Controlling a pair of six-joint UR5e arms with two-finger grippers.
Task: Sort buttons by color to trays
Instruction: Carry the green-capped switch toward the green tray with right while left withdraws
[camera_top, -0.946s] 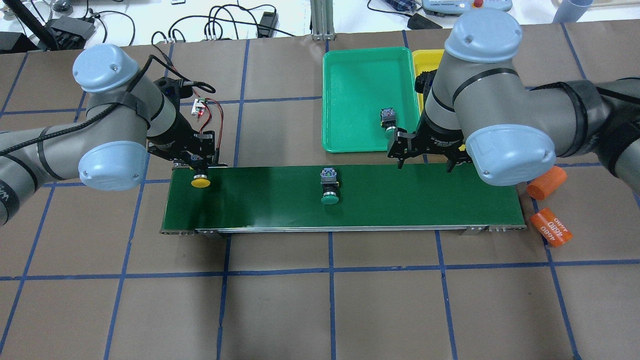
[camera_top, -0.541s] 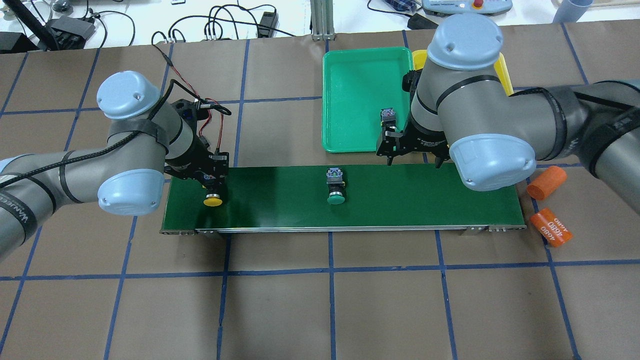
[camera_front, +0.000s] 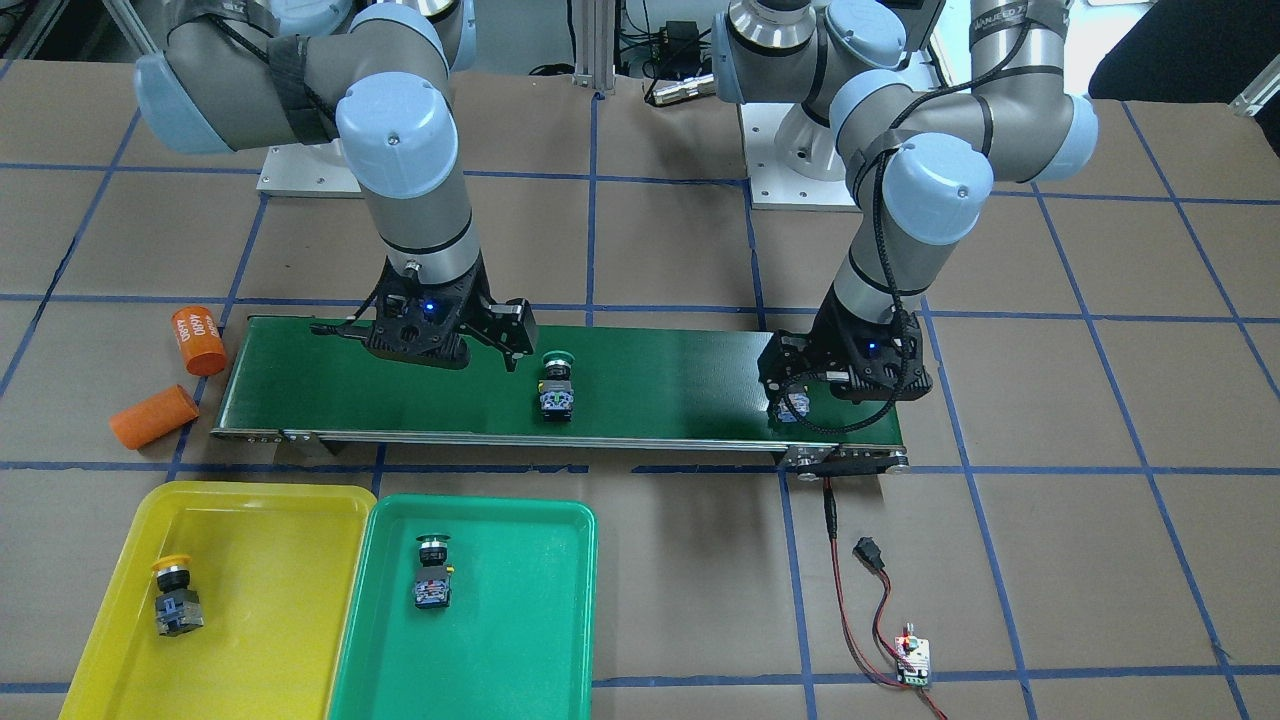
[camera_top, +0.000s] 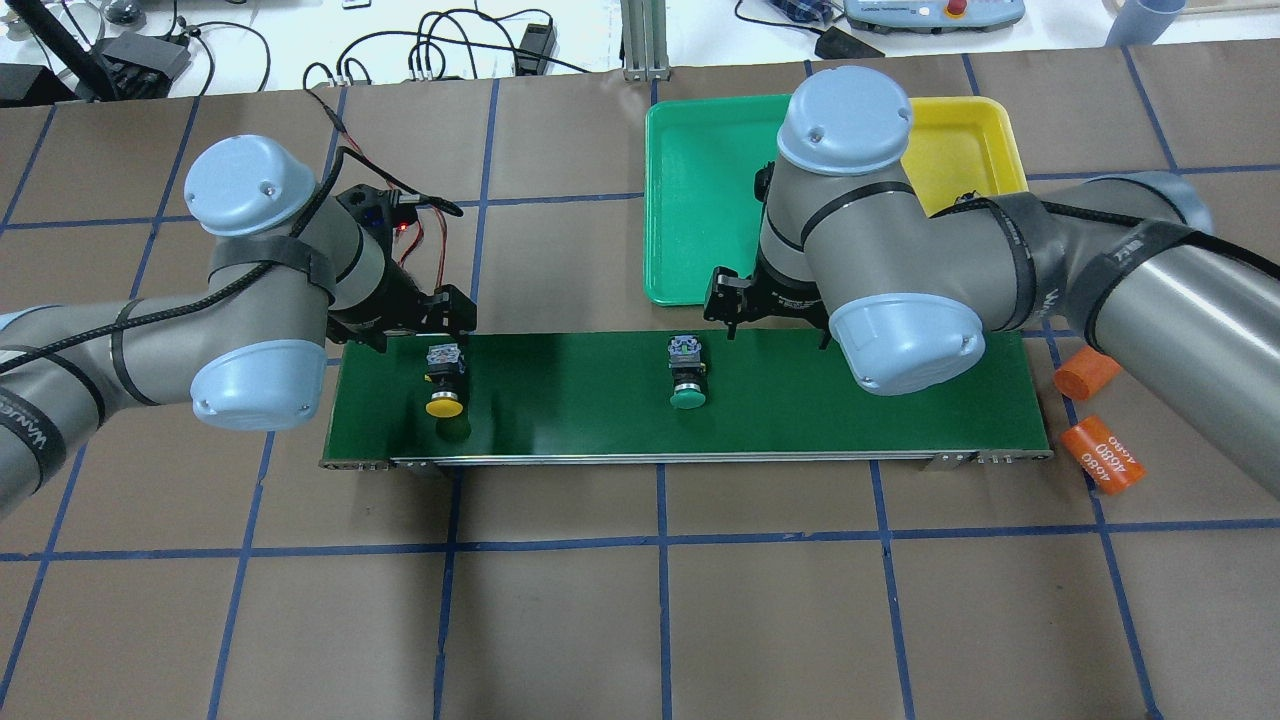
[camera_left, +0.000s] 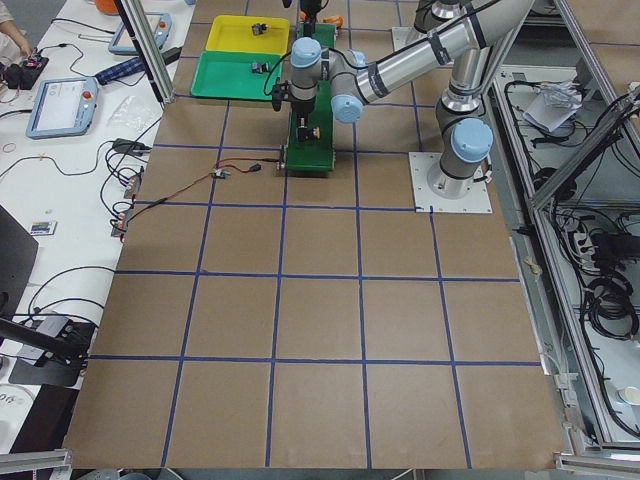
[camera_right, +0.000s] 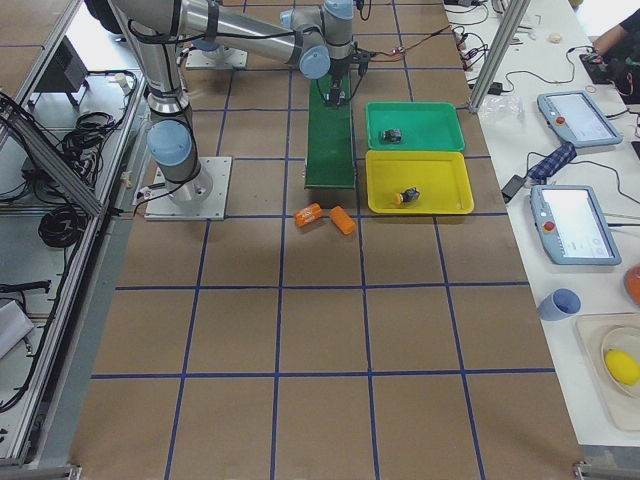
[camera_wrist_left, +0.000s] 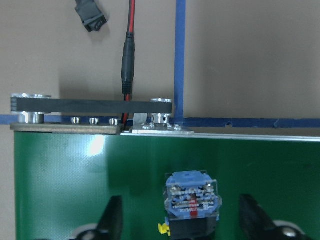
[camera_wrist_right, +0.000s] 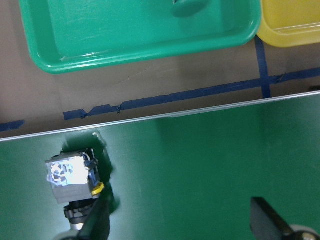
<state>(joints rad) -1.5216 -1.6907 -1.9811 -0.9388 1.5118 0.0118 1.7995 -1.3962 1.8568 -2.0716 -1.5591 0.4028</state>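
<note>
1. Presently, overhead: the green-capped button (camera_top: 687, 375) lies on its side midway along the conveyor belt (camera_top: 850, 410), cap toward the robot. The right gripper (camera_top: 775, 328) hangs just to its right and slightly farther off, jaws wide and empty. The yellow-capped button (camera_top: 445, 382) lies at the belt's left end, just nearer than the left gripper (camera_top: 440, 322). The green tray (camera_top: 700, 200) and yellow tray (camera_top: 965, 140) sit side by side beyond the belt.
2. Front-facing: each tray already holds one button of its own colour, a second green button (camera_front: 432, 578) and a second yellow button (camera_front: 172, 600). The two on the belt remain unsorted.
3. Right wrist: the green-capped button sits outside the gap, just beside one finger (camera_wrist_right: 97, 225).
   - Judgement: picking it for the green tray is the step in hand.
   - The gripper should shift sideways until the body is centred, then descend. It should close across the flat sides of the squarish body, not the round cap, and lift clear before crossing.
   - Appearance: pale grey-blue terminal block, black collar, small yellow tab on one side.
4. Left wrist: the fingers (camera_wrist_left: 112, 220) stand wide either side of the yellow-capped button's blue terminal block, touching neither side. Nothing is gripped.
5. Side views: too small to add anything.
</note>
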